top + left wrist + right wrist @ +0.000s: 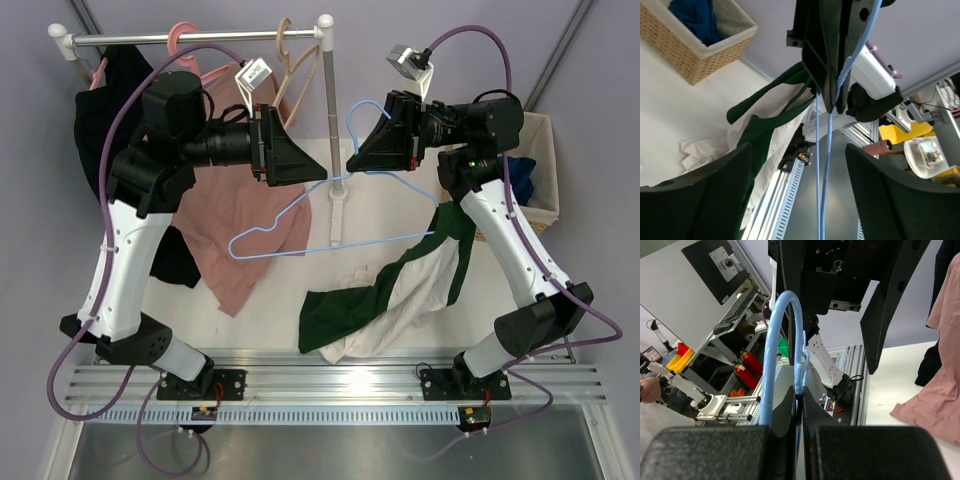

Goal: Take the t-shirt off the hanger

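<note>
From above: my right fingers (352,160) clamp the light-blue wire hanger (270,220) by its hook. The t-shirt (400,290) dangles off one end onto the worktop (270,320), my left fingers (318,172) nearby.

Left wrist: those fingers gape around bare wire, so closing here would likely miss cloth.

Right wrist: the thin wire could twist in my pinch.

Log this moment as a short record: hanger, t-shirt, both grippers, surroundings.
hanger: blue wire, held up above the table
t-shirt: hanging off one end of the hanger, lower part on the table; other end bare
right gripper: fingers shut on the hanger near its hook
left gripper: fingers open either side of the wire, not touching
surroundings: pink t-shirt on the rail; wicker basket at far right
</note>
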Robot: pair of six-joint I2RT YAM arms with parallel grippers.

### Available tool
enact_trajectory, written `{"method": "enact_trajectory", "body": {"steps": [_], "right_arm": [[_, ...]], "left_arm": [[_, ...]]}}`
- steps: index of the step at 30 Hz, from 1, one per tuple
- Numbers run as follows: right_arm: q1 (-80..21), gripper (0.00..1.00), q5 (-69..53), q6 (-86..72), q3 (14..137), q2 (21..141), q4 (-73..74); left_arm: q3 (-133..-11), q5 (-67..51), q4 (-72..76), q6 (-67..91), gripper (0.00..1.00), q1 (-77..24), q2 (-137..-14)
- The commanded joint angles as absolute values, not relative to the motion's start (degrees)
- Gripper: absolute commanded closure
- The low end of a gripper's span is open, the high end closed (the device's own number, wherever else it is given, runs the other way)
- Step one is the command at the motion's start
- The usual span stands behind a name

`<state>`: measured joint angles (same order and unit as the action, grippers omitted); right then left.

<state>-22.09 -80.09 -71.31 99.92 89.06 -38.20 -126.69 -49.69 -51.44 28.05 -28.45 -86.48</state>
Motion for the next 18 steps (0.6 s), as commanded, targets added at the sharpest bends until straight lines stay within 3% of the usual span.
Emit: {"method": "enact_trajectory", "body": {"steps": [1,4,13,17,18], "right_arm": [[-22.59,1.0,-78.93,-69.71,100.81,88.77,-37.1],[-22.59,1.0,-78.23,-65.94,101.16,88.51,-32.62],[-22.59,1.0,-76.64,-62.14,100.72,88.42,-27.86],[-22.5,1.0,-76.47,-61.61,101.25,88.86,-27.07],[-22.5,1.0,-76.38,-61.44,101.42,88.86,-26.72]], "left_arm": [[-127.71,-56.86,-43.24,32.86,0.3,-28.56,-86.91],[-127.71,-58.27,-42.8,33.84,0.41,-29.35,-88.24],[-123.06,-60.29,-42.89,33.49,0.53,-32.08,-87.98],[-122.26,-60.47,-43.33,32.96,0.65,-32.25,-87.72],[-122.34,-60.47,-43.33,32.96,0.73,-32.26,-87.89]]}}
